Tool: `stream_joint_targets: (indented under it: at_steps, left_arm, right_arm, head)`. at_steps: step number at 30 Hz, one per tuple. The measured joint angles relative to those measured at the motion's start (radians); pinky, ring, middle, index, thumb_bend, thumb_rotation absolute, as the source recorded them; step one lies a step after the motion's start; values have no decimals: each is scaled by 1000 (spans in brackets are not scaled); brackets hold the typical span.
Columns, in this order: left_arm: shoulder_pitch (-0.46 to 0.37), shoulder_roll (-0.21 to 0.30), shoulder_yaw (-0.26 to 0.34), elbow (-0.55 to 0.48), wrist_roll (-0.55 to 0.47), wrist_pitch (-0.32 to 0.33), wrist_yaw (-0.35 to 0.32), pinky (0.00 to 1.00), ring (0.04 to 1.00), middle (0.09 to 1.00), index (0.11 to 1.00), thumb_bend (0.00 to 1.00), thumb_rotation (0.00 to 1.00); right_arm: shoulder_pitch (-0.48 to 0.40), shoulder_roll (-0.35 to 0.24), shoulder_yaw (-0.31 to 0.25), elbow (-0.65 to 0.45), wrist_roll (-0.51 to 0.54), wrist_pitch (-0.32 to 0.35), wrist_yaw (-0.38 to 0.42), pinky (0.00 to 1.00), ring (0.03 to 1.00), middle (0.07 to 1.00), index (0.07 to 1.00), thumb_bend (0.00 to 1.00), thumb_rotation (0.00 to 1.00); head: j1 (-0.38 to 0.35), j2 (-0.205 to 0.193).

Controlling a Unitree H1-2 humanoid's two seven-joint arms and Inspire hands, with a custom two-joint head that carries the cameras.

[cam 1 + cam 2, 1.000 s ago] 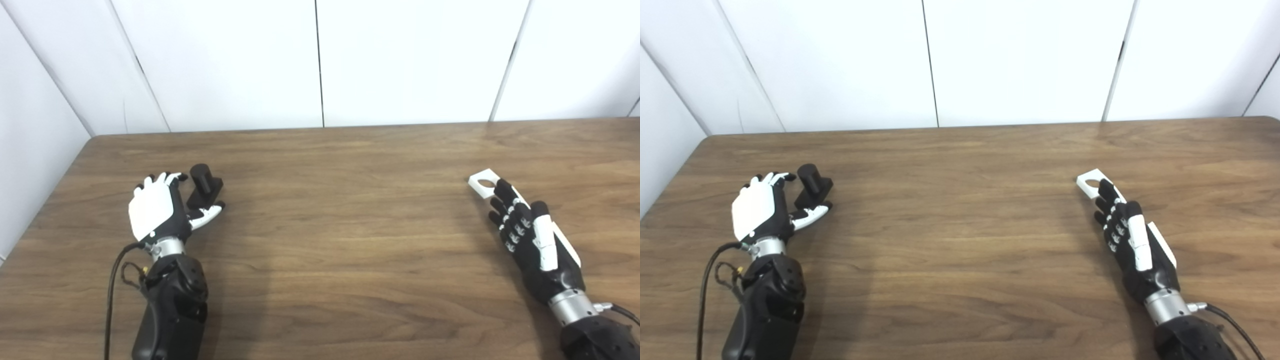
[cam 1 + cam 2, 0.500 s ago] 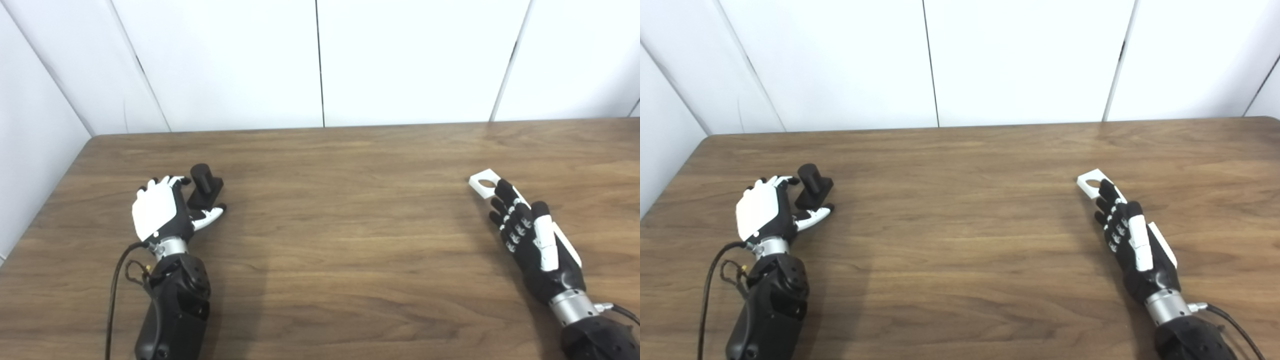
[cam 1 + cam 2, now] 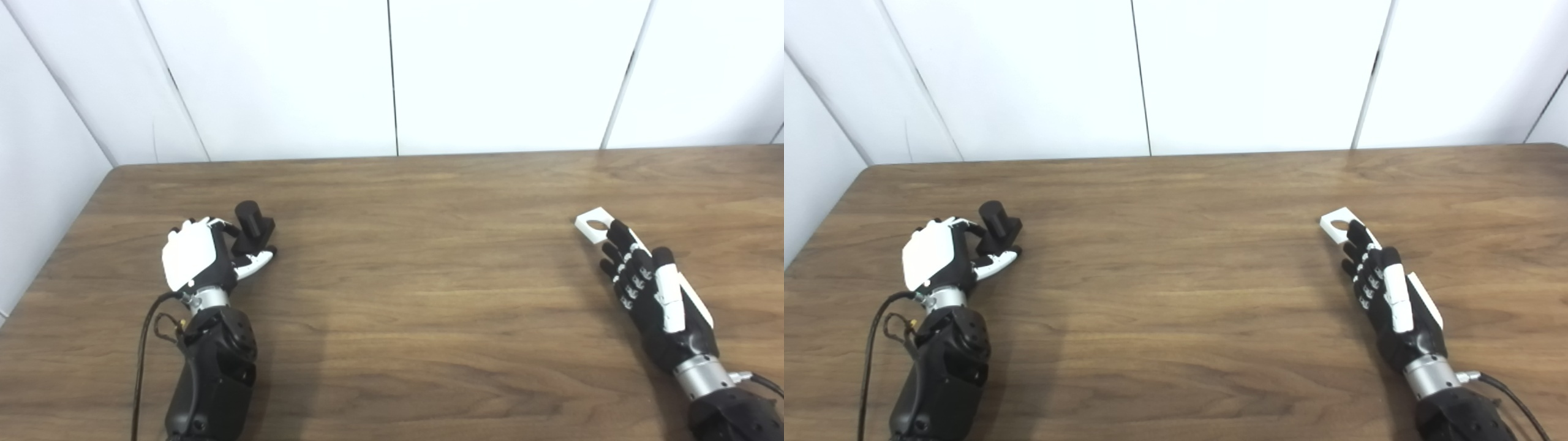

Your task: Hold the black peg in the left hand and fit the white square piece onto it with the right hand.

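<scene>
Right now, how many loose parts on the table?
2. Black peg at far left, inside the left hand's curl; white square piece at far right, partly under the right hand.

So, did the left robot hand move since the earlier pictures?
Yes. The left robot hand moved slightly toward the black peg on its square base, fingers curling closer around it.

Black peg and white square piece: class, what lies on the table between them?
Nothing: between the black peg and the white square piece there is only bare wooden table, as both eye views show.
</scene>
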Motion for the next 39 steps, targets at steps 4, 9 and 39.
stream_joint_targets:
  at_steps: [4, 9, 39]
  left_arm:
    - [-7, -1, 3, 0, 1, 0, -2, 1000, 965, 874, 548, 671, 346]
    - [-7, -1, 1, -1, 0, -1, -2, 1000, 962, 861, 528, 632, 320]
    - [17, 11, -52, -60, -95, -11, 35, 1000, 972, 871, 481, 548, 184]
  right_arm:
    - [2, -5, 0, 0, 1, -2, 3, 1000, 1000, 1000, 978, 696, 1000]
    - [2, -6, 0, 0, 0, -3, 3, 1000, 1000, 1000, 984, 700, 1000]
    - [10, -15, -4, -2, 0, -7, 3, 993, 1000, 1000, 986, 696, 1000]
  head:
    - [2, 0]
    - [2, 2]
    - [-3, 18]
